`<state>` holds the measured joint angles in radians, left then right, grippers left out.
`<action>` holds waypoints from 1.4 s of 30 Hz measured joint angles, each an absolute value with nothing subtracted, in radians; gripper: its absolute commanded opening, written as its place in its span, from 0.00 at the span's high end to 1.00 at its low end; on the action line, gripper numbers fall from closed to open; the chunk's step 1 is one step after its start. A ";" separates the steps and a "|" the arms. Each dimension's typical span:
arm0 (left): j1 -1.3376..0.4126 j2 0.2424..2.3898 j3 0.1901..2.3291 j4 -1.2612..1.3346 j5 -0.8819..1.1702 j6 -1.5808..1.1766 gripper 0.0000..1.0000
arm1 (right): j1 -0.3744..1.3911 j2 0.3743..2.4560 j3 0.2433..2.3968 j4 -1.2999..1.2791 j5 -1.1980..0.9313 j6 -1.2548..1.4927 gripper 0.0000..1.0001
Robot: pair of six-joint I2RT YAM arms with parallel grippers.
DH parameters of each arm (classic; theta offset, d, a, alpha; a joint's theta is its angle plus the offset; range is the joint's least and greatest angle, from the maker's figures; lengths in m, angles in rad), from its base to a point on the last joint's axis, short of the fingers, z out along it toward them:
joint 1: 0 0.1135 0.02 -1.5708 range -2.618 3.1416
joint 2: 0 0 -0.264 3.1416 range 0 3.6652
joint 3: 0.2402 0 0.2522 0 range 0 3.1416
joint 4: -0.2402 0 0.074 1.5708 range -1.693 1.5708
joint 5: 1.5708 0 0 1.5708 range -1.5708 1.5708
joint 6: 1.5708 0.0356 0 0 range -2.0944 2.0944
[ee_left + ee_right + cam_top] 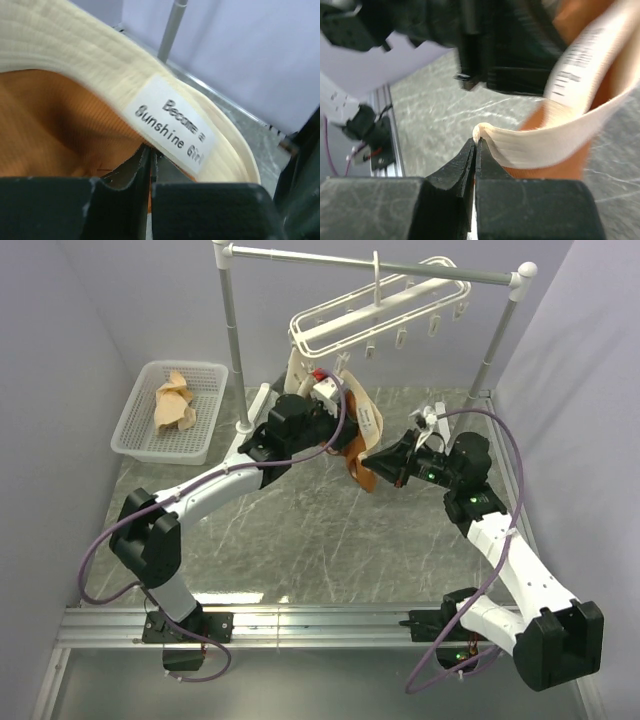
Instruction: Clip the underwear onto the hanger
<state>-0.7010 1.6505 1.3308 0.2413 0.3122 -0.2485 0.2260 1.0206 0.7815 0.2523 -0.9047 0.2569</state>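
The rust-orange underwear (355, 468) with a pale beige waistband hangs in the air between my two grippers, below the hanger (380, 310). The hanger is a white barred rack with dangling clips, hooked on the rail. My left gripper (150, 151) is shut on the underwear (60, 130) at the waistband, just beside the white label (172, 131). It shows in the top view at the garment's upper left (338, 405). My right gripper (476, 142) is shut on a folded corner of the waistband (545, 140). Seen from above, that gripper (378, 462) pinches the garment's right side.
A white basket (135, 430) holding a light tan cloth (175, 402) stands at the back left. The grey metal rail (300, 257) on white posts spans the back. A small white object (432, 418) lies behind the right wrist. An aluminium rail (300, 625) runs along the near edge.
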 measured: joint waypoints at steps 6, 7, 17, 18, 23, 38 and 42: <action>-0.724 1.706 1.364 0.289 0.304 -0.313 0.93 | 0.346 1.024 0.785 0.182 -0.907 0.136 1.00; -0.723 1.709 1.364 0.291 0.298 -0.320 0.93 | 0.359 1.023 0.785 0.172 -0.909 0.120 1.00; -0.721 1.717 1.364 0.339 0.308 -0.363 0.92 | 0.376 1.101 0.801 0.107 -0.804 0.001 1.00; -0.721 1.717 1.364 0.344 0.317 -0.364 0.92 | 0.378 1.116 0.801 0.107 -0.787 -0.002 1.00; -0.718 1.716 1.364 0.350 0.344 -0.361 0.88 | 0.403 1.156 0.797 0.109 -0.690 0.002 1.00; -0.591 1.420 1.228 0.245 0.523 -0.286 0.50 | 0.406 1.277 0.801 0.188 -0.593 0.044 0.95; -0.584 1.346 1.209 0.205 0.568 -0.230 0.49 | 0.406 1.327 0.834 0.204 -0.630 0.072 0.79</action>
<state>-0.5842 1.3460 1.2095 0.2054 0.5682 -0.2302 0.4065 1.3273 0.8337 0.2039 -0.6304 0.0719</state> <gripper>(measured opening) 0.506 0.155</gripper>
